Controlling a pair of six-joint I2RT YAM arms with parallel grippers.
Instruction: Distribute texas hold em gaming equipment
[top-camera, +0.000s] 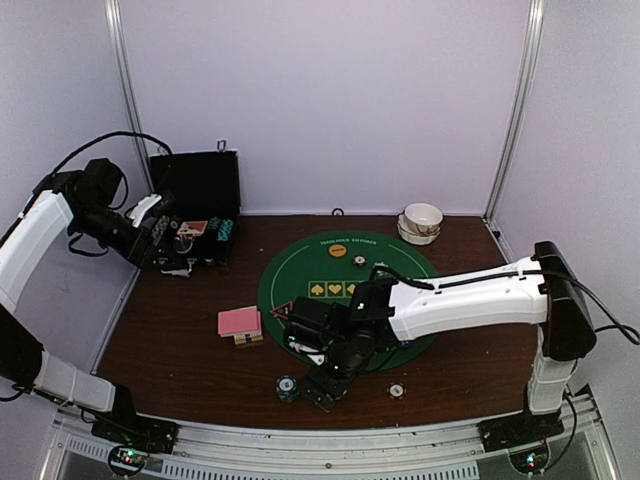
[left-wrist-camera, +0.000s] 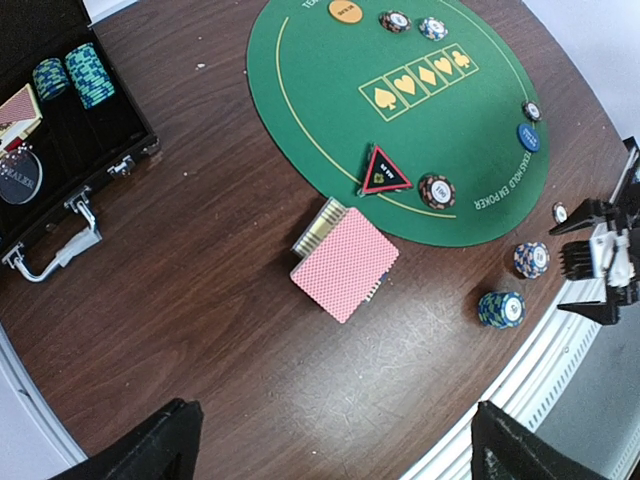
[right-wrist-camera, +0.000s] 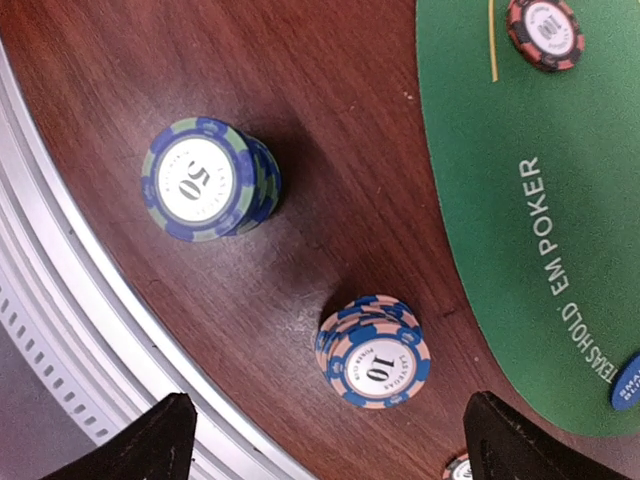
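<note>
Chips being set out by the mat's near edge, by my reading.
Left gripper (left-wrist-camera: 333, 412), jaws apart and empty, hangs above the bare table in front of the black hard case (left-wrist-camera: 60, 130). Right gripper (right-wrist-camera: 328, 402), jaws apart, hovers over the green-and-blue striped poker-chip stack (right-wrist-camera: 208, 180) upper left and the pink-and-blue chip stack (right-wrist-camera: 375, 350) centre, just off the round green felt mat (right-wrist-camera: 560, 200). Next move probably needs a square descent.
</note>
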